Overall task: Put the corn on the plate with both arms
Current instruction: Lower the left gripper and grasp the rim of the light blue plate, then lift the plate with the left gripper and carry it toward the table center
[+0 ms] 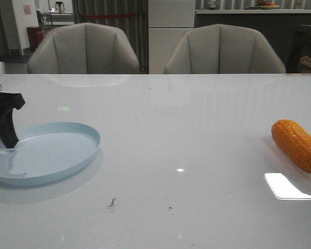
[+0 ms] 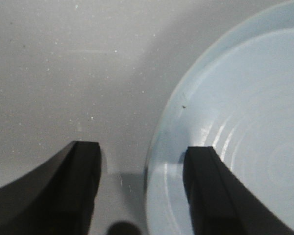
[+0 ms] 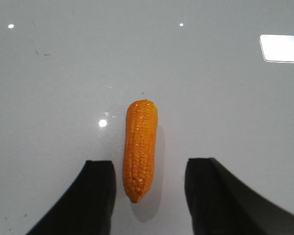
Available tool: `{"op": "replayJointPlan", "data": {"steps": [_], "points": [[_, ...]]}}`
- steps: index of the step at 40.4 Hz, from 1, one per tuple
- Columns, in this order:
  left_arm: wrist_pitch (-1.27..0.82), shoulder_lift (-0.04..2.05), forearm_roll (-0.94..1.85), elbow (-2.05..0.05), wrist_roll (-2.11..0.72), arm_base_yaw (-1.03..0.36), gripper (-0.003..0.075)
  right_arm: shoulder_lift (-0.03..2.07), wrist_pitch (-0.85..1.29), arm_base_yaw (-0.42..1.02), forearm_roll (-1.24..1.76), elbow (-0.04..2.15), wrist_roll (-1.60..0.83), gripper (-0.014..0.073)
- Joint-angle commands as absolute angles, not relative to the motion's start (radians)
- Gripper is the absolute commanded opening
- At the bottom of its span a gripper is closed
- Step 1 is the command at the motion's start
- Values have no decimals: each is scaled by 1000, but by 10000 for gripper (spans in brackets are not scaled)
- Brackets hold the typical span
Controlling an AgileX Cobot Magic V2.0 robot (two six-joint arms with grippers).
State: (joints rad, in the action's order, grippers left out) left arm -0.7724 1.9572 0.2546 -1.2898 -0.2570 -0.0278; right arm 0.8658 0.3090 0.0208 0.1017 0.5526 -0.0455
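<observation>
Lying on the table [image 1: 197, 129] at the far right, the corn [image 1: 297, 145] sits well below the right gripper's [image 3: 149, 196] open fingers, ungripped. Plate [image 1: 67, 155] lies far left; left gripper [image 2: 142, 191], open, straddles its rim.

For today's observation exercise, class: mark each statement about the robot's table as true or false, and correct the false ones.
1. The corn already lies on the plate. False: it lies on the table far to the right, well apart from the plate.
2. The left end effector straddles the plate's rim, one finger over the plate, one outside. True.
3. The right end effector is clamped shut on the corn. False: its fingers stand open well above the cob.
4. The plate is pale blue and holds no food. True.
5. Two chairs stand behind the table. True.
</observation>
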Motion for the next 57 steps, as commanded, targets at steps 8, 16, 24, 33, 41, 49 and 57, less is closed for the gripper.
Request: {"op": "replayJointPlan", "data": {"steps": [8, 16, 24, 33, 41, 49, 57], "points": [[-763, 1929, 292, -1319, -247, -25, 90, 862, 235, 18, 105, 588, -43, 440], [-761, 1931, 293, -1332, -247, -25, 94, 862, 235, 18, 105, 588, -43, 440], [-794, 1927, 299, -1422, -247, -25, 94, 862, 235, 18, 105, 588, -43, 440], [-874, 1927, 420, -1556, -247, -25, 94, 862, 236, 18, 105, 588, -43, 440], [-915, 1927, 655, -1609, -262, -25, 94, 862, 236, 18, 105, 588, -43, 440], [-924, 1929, 811, -1609, -262, -61, 94, 862, 236, 18, 105, 588, -43, 440], [-925, 1957, 805, -1609, -262, -153, 94, 862, 236, 18, 105, 588, -43, 440]]}}
